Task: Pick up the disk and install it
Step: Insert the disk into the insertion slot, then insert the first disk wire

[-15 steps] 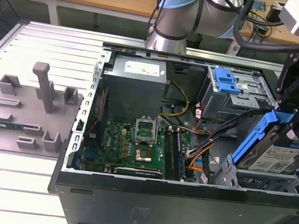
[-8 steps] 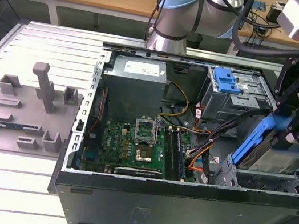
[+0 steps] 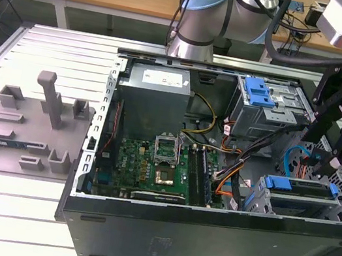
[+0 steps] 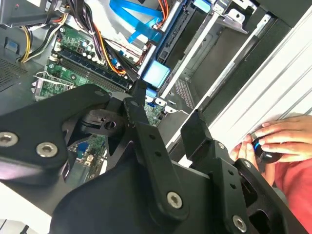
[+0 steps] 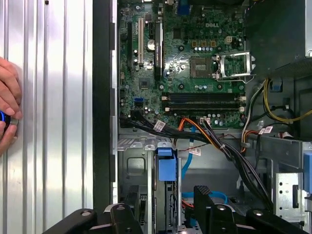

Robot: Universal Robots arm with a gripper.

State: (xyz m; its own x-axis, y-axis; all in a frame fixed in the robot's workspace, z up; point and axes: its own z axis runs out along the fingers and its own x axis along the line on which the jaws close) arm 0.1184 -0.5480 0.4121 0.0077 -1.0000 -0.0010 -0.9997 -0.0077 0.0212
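The disk (image 3: 300,186), a silver drive in a blue plastic carrier, sits on edge in the drive cage (image 3: 290,205) at the case corner on the exterior view's right. My black gripper (image 3: 326,170) hangs just above it, open. In both wrist views the two fingers (image 5: 132,207) stand on either side of the disk's blue carrier end (image 5: 165,164), apart from it, with nothing held. The second wrist view shows that blue end (image 4: 156,73) just past the fingertips (image 4: 139,95).
The open computer case (image 3: 204,240) holds a green motherboard (image 3: 151,164), a grey power-supply box (image 3: 157,92), a second drive cage with a blue latch (image 3: 260,91) and loose cables (image 3: 236,173). A grey fixture (image 3: 31,130) lies on the table. A person's hand (image 5: 7,117) rests beside the case.
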